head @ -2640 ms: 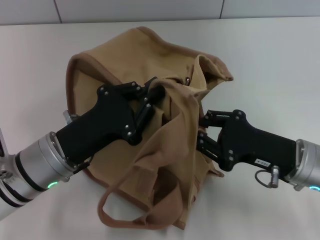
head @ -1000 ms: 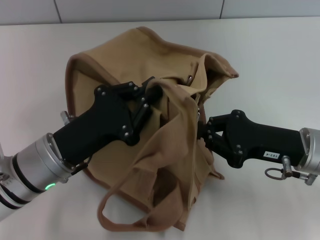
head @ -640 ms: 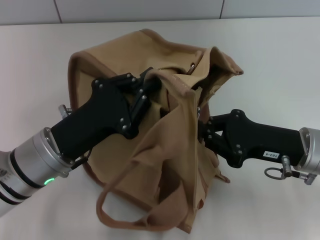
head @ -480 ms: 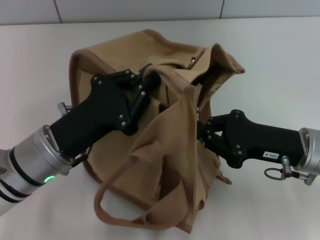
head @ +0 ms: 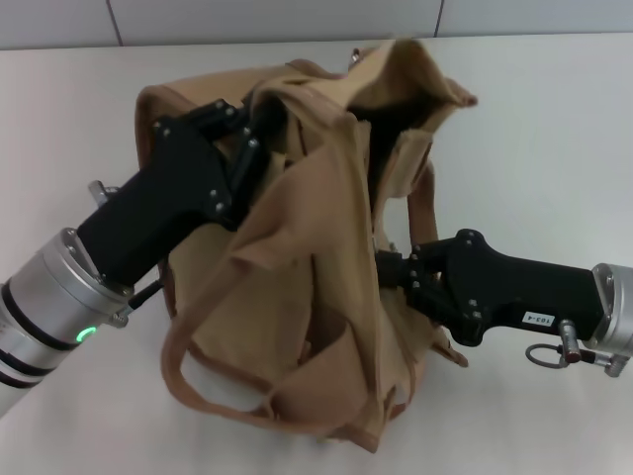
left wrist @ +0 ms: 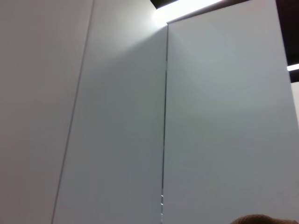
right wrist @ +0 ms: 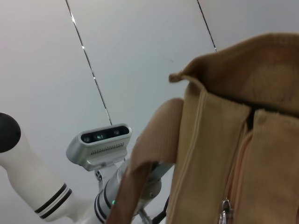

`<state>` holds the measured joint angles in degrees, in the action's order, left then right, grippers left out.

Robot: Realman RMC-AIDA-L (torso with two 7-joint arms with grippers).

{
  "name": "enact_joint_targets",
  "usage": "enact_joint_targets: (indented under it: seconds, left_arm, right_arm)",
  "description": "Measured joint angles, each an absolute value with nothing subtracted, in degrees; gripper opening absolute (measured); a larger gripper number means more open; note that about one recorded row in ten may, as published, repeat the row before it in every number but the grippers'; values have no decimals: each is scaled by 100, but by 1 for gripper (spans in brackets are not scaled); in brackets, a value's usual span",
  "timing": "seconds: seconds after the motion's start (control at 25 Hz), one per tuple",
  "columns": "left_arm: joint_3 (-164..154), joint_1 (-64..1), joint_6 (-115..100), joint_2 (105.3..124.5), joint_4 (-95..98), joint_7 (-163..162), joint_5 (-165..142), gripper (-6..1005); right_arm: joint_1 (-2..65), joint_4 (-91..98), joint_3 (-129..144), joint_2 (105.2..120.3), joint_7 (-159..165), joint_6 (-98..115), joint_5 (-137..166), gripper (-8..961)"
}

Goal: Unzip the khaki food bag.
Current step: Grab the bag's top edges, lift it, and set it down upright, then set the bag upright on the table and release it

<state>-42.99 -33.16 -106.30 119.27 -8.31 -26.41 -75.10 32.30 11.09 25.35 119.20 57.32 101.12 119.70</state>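
My left claw is buried in the upper flap of the khaki food bag, its fingers pinched shut on a fold of canvas near the top rim, and it holds that side lifted. My right claw presses into the bag's side lower down; it is shut, but cloth covers its tips, so I cannot tell whether it is holding anything. The bag sits on the white counter between the two arms, slumped and twisted, one webbing handle drooping toward me. I judge it light and very soft: the canvas folds wherever it is pinched and gives nothing stiff to pull against (the piped rim looks the firmest hold). A silver zipper pull shows in the right wrist view, hanging at the foot of a seam; from the head view I cannot make it out, since folds hide the zipper line. The left wrist view gives only wall panels.
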Motion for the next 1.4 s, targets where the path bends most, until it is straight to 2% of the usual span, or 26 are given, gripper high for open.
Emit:
enact_joint_targets:
  seconds: [0.6,1.04,1.4]
  left_arm:
    - [-3480,-3175,-10589,11927,-967,-2817,-7477,58]
    - [-2903,-3080,-10340,11926,-1113,-2981,-7446,59]
    - [-2858,-3076,-10312,11926,-1123,-3054,-7443,58]
  right_arm:
    - [2933,1422,2776,11888,5945,10549,12011,4]
    - [2644,1579,2771,11717,5991,10983,12333,3]
    - [2581,1600,2748,11700,6012,10950,12383,2]
